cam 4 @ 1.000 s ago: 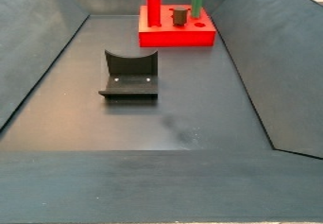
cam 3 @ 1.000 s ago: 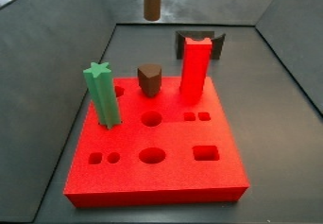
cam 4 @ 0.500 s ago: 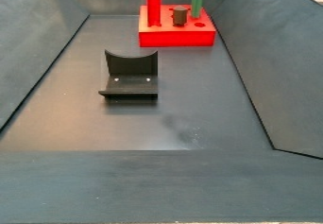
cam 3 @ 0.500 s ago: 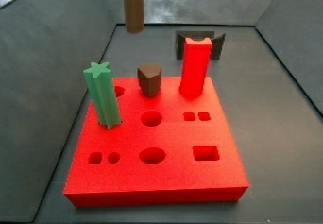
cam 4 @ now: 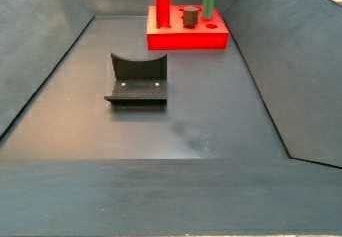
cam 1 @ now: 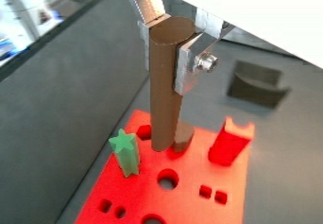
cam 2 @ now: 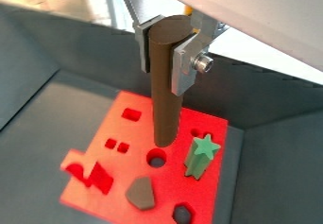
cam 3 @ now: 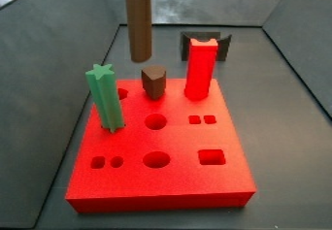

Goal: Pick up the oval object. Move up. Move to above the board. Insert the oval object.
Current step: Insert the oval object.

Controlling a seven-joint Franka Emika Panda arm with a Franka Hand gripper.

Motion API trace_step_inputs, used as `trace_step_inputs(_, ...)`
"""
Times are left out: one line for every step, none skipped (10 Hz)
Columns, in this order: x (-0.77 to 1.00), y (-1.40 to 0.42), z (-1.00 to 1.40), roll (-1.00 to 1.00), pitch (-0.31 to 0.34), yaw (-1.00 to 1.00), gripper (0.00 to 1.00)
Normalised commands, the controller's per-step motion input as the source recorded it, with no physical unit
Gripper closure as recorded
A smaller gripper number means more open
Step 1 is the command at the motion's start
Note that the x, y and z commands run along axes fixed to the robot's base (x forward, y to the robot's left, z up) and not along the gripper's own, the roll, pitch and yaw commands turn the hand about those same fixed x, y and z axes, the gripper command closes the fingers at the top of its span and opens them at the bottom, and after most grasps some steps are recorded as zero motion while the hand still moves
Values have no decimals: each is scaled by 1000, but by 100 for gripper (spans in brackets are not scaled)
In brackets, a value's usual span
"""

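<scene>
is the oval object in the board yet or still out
Out: the oval object hangs upright in the gripper, above the board.

We see a dark grey floor (cam 4: 201,131), matte, walled on all sides. Two things sit directly on it: the board (cam 4: 187,36) and the fixture (cam 4: 136,79). Board lies flat at the far end in a side view; the fixture stands apart from it, nearer mid-floor. In a side view the fixture (cam 3: 205,42) sits just behind the board (cam 3: 162,171). The gripper (cam 1: 177,41) is off the floor, above the board.
</scene>
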Motion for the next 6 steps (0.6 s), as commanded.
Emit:
trace_step_inputs(0,-237,-260,0,-71,-957,100)
trace_step_inputs(0,-234,-314,0,-49,-960,100)
trace_step_inputs(0,-217,-371,0,-20,-969,100)
trace_step_inputs(66,-283,-391,0,0,-829,100)
trace_step_inputs(74,-283,-474,0,71,-769,100)
trace_step_inputs(0,-263,-491,4,136,-771,100)
